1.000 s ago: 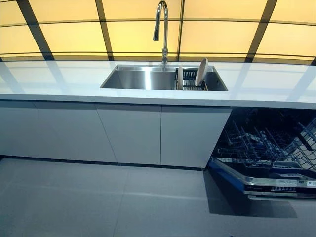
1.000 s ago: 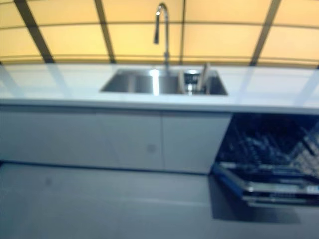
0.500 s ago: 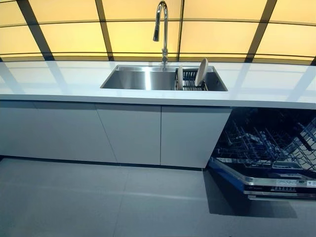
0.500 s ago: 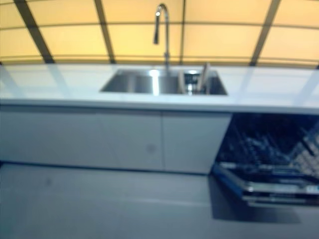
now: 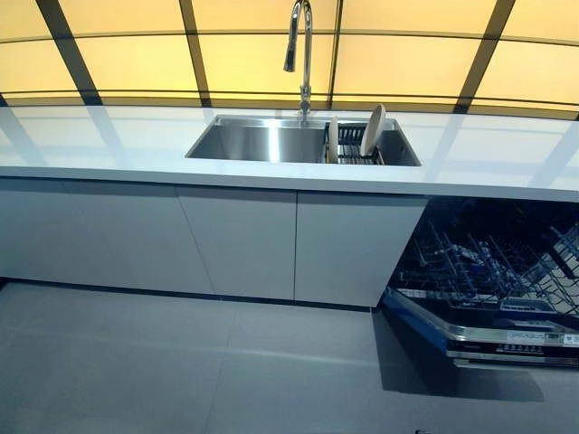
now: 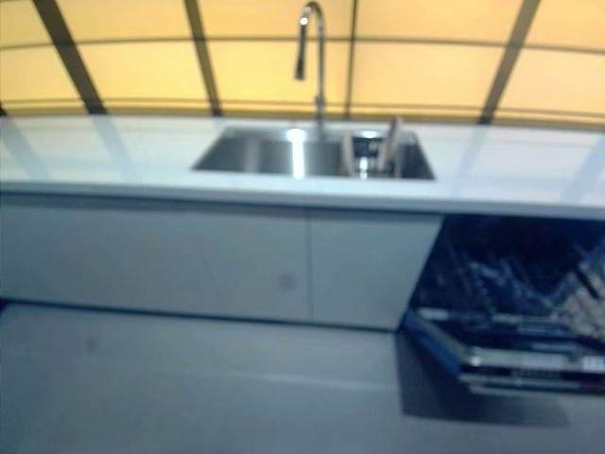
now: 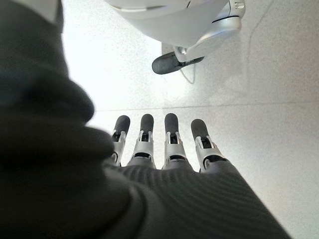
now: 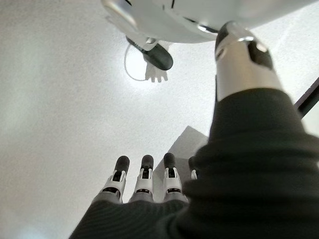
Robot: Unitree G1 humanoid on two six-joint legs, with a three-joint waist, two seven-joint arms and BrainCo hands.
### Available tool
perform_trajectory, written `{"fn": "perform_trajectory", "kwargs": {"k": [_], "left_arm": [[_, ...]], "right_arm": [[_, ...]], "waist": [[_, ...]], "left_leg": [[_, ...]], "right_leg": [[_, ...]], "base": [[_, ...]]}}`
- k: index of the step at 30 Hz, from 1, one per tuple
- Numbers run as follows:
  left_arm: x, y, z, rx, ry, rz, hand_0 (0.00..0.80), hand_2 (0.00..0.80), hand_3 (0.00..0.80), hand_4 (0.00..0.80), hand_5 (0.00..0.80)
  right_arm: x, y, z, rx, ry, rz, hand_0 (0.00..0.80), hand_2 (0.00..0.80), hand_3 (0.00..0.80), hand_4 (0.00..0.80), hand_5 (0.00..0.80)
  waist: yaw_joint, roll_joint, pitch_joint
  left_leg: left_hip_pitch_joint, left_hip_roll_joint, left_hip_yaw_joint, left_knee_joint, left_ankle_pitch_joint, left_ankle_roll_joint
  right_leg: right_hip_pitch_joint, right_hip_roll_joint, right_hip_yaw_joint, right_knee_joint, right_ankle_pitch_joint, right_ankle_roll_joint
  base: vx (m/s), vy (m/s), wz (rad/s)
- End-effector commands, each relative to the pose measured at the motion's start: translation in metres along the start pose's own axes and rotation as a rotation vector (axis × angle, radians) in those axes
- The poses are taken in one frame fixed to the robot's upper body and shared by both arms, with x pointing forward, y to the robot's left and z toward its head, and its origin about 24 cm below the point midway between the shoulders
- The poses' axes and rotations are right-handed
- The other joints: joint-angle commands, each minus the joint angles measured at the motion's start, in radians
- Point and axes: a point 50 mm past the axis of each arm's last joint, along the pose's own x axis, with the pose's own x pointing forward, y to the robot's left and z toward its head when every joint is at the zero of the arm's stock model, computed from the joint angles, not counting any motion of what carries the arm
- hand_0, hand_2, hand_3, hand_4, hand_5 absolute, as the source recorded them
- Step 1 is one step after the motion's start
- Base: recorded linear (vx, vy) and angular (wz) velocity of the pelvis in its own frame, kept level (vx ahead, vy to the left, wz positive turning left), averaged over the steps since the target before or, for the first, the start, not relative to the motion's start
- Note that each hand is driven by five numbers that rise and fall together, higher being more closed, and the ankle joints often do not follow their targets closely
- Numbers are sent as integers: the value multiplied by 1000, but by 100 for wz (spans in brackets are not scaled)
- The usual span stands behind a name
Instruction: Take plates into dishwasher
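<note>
Two pale plates stand on edge in a dark rack (image 5: 355, 149) in the right end of the steel sink (image 5: 262, 142): a round one (image 5: 372, 130) leaning right and another (image 5: 333, 139) seen edge-on to its left. The dishwasher (image 5: 493, 271) is open at the right under the counter, its door (image 5: 479, 334) down and its wire rack pulled out. Neither hand shows in the eye views. My left hand (image 7: 159, 144) and right hand (image 8: 144, 181) show only in their wrist views, fingers straight, empty, pointing at the floor.
A white counter (image 5: 109, 145) runs across the view over plain white cabinet doors (image 5: 240, 240). A tall curved tap (image 5: 300, 45) stands behind the sink. Grey tiled floor (image 5: 181, 371) lies between me and the cabinets. The lowered dishwasher door juts out over the floor at the right.
The whole picture has shifted slightly up and right, so the camera has moved a little. Nothing in the scene has moved.
</note>
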Motion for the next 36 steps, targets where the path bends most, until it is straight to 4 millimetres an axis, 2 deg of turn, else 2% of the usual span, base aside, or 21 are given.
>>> {"fn": "perform_trajectory", "kwargs": {"k": [1, 2, 3, 4, 7, 10, 11, 13, 15, 17, 18, 19, 21, 23, 26, 28, 31, 32, 34, 35, 36], "left_arm": [[-1, -1, 22, 4, -67, 0, 0, 0, 0, 0, 0], [-1, -2, 22, -15, -69, -6, 0, 0, 0, 0, 0], [0, -2, 20, -23, -69, -6, 0, 0, 0, 0, 0], [0, -3, 13, -38, -60, -8, 0, 0, 0, 0, 0], [0, -4, 0, -56, -32, -7, 0, 0, 0, 0, 0], [0, -5, -7, -87, -2, -8, 0, 0, 0, 0, 0], [0, -6, -11, -115, 12, -7, 0, 0, 0, 0, 0], [0, -3, -11, -103, 6, 1, 0, 0, 0, 0, 0], [0, 1, -10, -113, 0, 19, 0, 0, 0, 0, 0], [0, 5, -8, -114, -1, 36, 0, 0, 0, 0, 0], [0, 5, -9, -114, 0, 36, 0, 0, 0, 0, 0], [0, 8, -3, -100, -3, 35, 0, 0, 0, 0, 0], [0, 8, -1, -73, -2, 35, 0, 0, 0, 0, 0], [0, 10, -1, -55, 3, 36, 0, 0, 0, 0, 0], [0, 14, 5, 8, -9, 42, 0, 0, 0, 0, 0], [0, 14, 7, 28, -6, 52, 0, 0, 0, 0, 0], [0, 12, 12, 25, -1, 67, 0, 0, 0, 0, 0], [0, 13, 16, 28, -4, 74, 0, 0, 0, 0, 0], [-1, 15, 19, 29, -12, 81, 0, 0, 0, 0, 0], [-1, 16, 20, 18, -14, 85, 0, 0, 0, 0, 0], [-1, 17, 21, 5, -15, 88, 0, 0, 0, 0, 0]], "right_arm": [[3, -20, 40, -81, -109, -31, 0, 0, 0, 0, 0], [4, -23, 38, -101, -98, -41, 0, 0, 0, 0, 0], [4, -25, 35, -106, -84, -46, 0, 0, 0, 0, 0], [5, -28, 30, -96, -60, -53, 0, 0, 0, 0, 0], [6, -28, 24, -109, -35, -36, 0, 0, 0, 0, 0], [6, -31, 16, -90, 1, -34, 0, 0, 0, 0, 0], [6, -31, 13, -84, 18, -37, 0, 0, 0, 0, 0], [6, -31, 12, -84, 27, -36, 0, 0, 0, 0, 0], [6, -28, 11, -63, 37, -31, 0, 0, 0, 0, 0], [5, -20, 12, -75, 24, -12, 0, 0, 0, 0, 0], [5, -20, 12, -75, 24, -11, 0, 0, 0, 0, 0], [5, -16, 17, -63, 9, -12, 0, 0, 0, 0, 0], [5, -17, 23, -18, -2, -37, 0, 0, 0, 0, 0], [4, -19, 28, 2, -16, -62, 0, 0, 0, 0, 0], [4, -19, 28, 27, -19, -82, 0, 0, 0, 0, 0], [4, -20, 26, 25, -17, -85, 0, 0, 0, 0, 0], [5, -25, 22, 34, -4, -77, 0, 0, 0, 0, 0], [5, -27, 21, 38, -6, -79, 0, 0, 0, 0, 0], [5, -27, 22, 44, -17, -80, 0, 0, 0, 0, 0], [6, -28, 24, 32, -27, -82, 0, 0, 0, 0, 0], [6, -29, 25, 28, -32, -88, 0, 0, 0, 0, 0]], "waist": [[33, -93, 116], [48, -79, 135], [59, -62, 142], [83, -29, 156], [135, 12, 148], [153, 14, 131], [150, 10, 112], [149, 11, 93], [159, 8, 73], [167, -9, 45], [167, -10, 44], [162, -22, 21], [160, -24, 2], [158, -31, -15], [135, -40, -35], [98, -33, -28], [39, -1, -3], [18, -4, 8], [-15, -29, 26], [-38, -26, 40], [-51, -20, 52]], "left_leg": [[-188, -122, 31, 470, -64, 124], [-267, -117, 32, 516, -16, 110], [-289, -125, 28, 466, 25, 96], [-295, -121, 31, 330, 102, 65], [-334, -95, 22, -5, 270, 9], [-357, -84, 44, -62, 283, 2], [-338, -82, 82, -60, 217, 26], [-319, -67, 120, -52, 207, 36], [-316, -68, 111, -11, 175, 51], [-301, -96, 97, 48, 124, 80], [-301, -97, 97, 49, 123, 81], [-269, -120, 95, 46, 97, 109], [-247, -143, 77, 49, 76, 136], [-245, -168, 74, 52, 66, 157], [-217, -208, 62, 29, 55, 187], [-168, -217, 30, 15, 41, 186], [-62, -186, 6, -22, 33, 159], [-21, -181, -5, -36, 12, 151], [30, -196, -31, -41, -42, 141], [64, -185, -47, -25, -87, 133], [82, -176, -64, -9, -110, 135]], "right_leg": [[15, 19, 8, 106, -95, -83], [25, 35, 17, 117, -103, -91], [37, 52, 26, 116, -108, -89], [82, 81, 46, 105, -121, -75], [202, 111, 101, 52, -146, -46], [268, 95, 135, 42, -201, -33], [287, 66, 134, 56, -214, -17], [305, 38, 118, 64, -228, -1], [325, 7, 87, 79, -243, 11], [338, -32, 51, 87, -200, 35], [339, -33, 50, 86, -200, 35], [324, -63, 30, 103, -146, 57], [311, -82, 24, 137, -107, 66], [312, -77, 39, 181, -74, 69], [236, -60, 85, 360, 68, 88], [107, -54, 100, 408, 115, 82], [-65, -40, 51, 287, 48, 54], [-125, -56, 35, 185, 77, 60], [-217, -99, 41, 31, 207, 97], [-256, -98, 40, -78, 258, 113], [-286, -94, 64, -76, 253, 106]], "base": [[53, -106, -8], [110, -24, -11], [305, 52, -28], [405, 97, -41], [532, 120, -64], [438, 146, -69], [471, 209, 7], [412, 175, 15], [451, 150, -8], [410, 139, 1], [357, 151, -28], [339, 150, -36], [408, 188, -16], [319, 144, -8], [304, 115, -2], [331, 49, 46], [384, -82, 29], [347, -219, 21], [425, -302, 32], [463, -270, 34], [405, -200, 33]]}}
